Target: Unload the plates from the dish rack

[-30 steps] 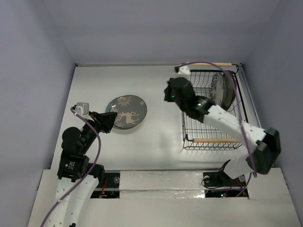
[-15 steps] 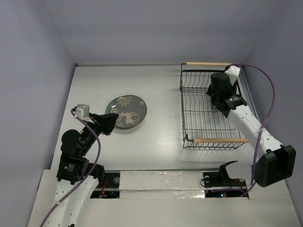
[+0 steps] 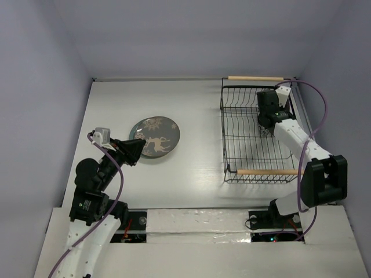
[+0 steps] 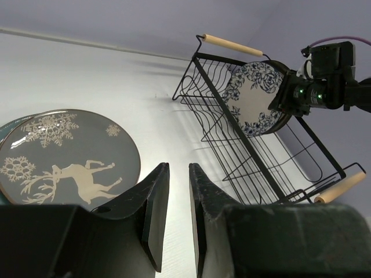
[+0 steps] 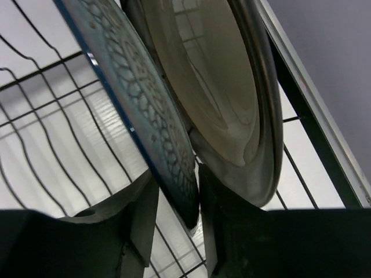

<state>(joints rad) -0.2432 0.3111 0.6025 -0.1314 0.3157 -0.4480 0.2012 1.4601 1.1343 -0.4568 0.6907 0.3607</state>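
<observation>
The black wire dish rack (image 3: 243,145) stands at the right. In the left wrist view the rack (image 4: 232,150) holds the upright white plate with dark floral pattern (image 4: 255,98). My right gripper (image 3: 266,124) is inside the rack. In the right wrist view it (image 5: 178,174) is shut on the rim of that plate (image 5: 133,75), with the brown-rimmed cream plate (image 5: 232,87) standing just behind. The grey-brown plate with pale deer pattern (image 3: 155,136) lies flat on the table, over a teal plate (image 4: 8,126). My left gripper (image 4: 178,165) is slightly open and empty beside it.
The rack's wooden handles lie at its far end (image 3: 255,77) and near end (image 3: 264,172). A raised rail (image 3: 301,116) runs close along the rack's right side. The enclosure's walls close in the table on three sides.
My right arm has swung from the rack's left edge over to its right side and come down onto the standing plates. The left arm has not moved.
</observation>
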